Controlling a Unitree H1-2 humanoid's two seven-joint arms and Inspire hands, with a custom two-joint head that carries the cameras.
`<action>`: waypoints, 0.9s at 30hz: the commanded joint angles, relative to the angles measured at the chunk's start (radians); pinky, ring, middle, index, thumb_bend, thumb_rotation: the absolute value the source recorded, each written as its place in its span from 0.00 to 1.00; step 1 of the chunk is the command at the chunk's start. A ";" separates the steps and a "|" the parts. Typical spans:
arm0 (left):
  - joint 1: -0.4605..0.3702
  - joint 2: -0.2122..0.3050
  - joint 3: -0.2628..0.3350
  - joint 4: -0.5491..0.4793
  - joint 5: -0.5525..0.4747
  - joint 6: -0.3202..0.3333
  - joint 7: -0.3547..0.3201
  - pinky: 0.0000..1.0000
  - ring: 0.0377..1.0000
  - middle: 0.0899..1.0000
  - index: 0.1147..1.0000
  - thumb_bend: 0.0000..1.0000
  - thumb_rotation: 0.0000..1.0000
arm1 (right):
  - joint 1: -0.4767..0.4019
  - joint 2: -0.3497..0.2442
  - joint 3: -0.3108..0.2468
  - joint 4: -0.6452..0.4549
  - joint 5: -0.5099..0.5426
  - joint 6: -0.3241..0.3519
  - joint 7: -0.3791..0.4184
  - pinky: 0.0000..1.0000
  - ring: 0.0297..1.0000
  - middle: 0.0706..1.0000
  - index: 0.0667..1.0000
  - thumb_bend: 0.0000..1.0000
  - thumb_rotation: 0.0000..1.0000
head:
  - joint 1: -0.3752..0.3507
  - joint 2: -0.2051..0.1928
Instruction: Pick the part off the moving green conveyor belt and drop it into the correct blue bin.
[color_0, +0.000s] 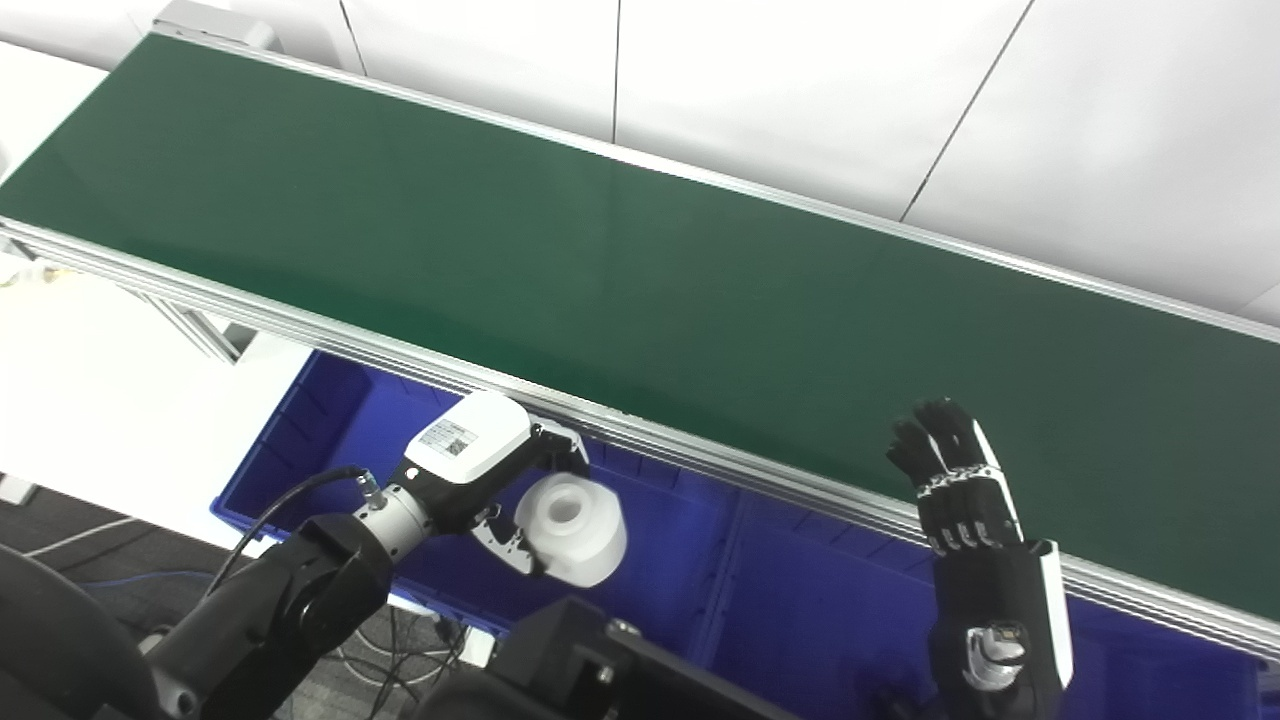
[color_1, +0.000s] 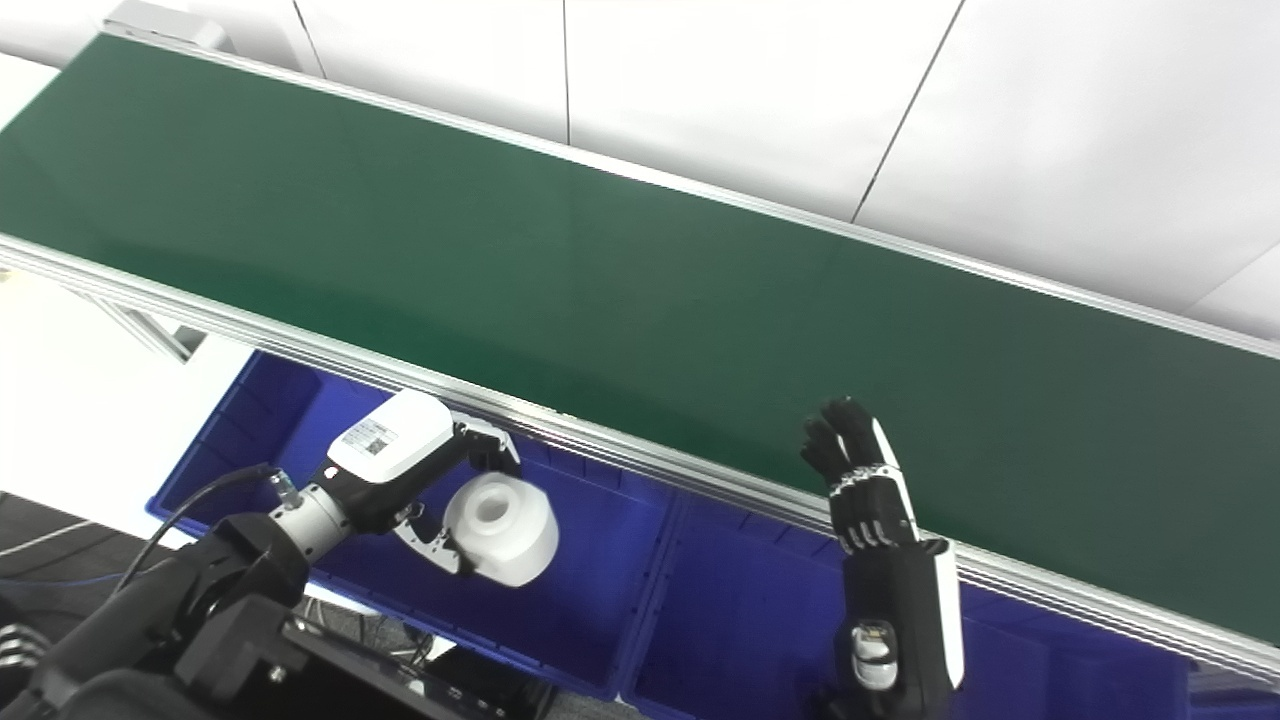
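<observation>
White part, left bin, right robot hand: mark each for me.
white part (color_0: 572, 528), left eye view, on its top face beside the hole
left bin (color_0: 310, 420), left eye view, on its inner wall
right robot hand (color_1: 868, 490), right eye view, on its back

Bright, even overhead light. White wall panels (color_0: 800, 90) and the floor at left (color_0: 90, 400) blown out, detail lost. Soft sheen across the green belt (color_0: 600, 260), no hard glare. Blue bins (color_1: 720, 600) in shade under the belt frame. Focus sharp throughout; slight softness at dark bottom edge.
</observation>
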 joint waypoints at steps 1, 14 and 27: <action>0.017 0.019 0.023 -0.057 -0.036 -0.016 0.018 0.49 0.54 0.57 0.54 0.87 0.44 | -0.007 0.004 0.000 -0.019 -0.001 -0.009 0.012 0.86 0.90 0.91 0.92 0.87 0.94 | -0.001 -0.001; 0.049 0.042 0.068 -0.174 -0.073 0.002 -0.088 0.48 0.54 0.58 0.55 0.93 0.52 | -0.008 0.012 0.003 -0.012 -0.008 -0.013 0.014 0.86 0.89 0.91 0.93 0.88 0.93 | 0.000 -0.002; 0.074 0.000 0.032 -0.330 -0.397 -0.041 -0.130 0.52 0.58 0.61 0.59 1.00 0.81 | 0.003 0.035 0.010 0.016 -0.021 -0.030 0.007 0.86 0.89 0.90 0.92 0.89 0.92 | -0.141 -0.023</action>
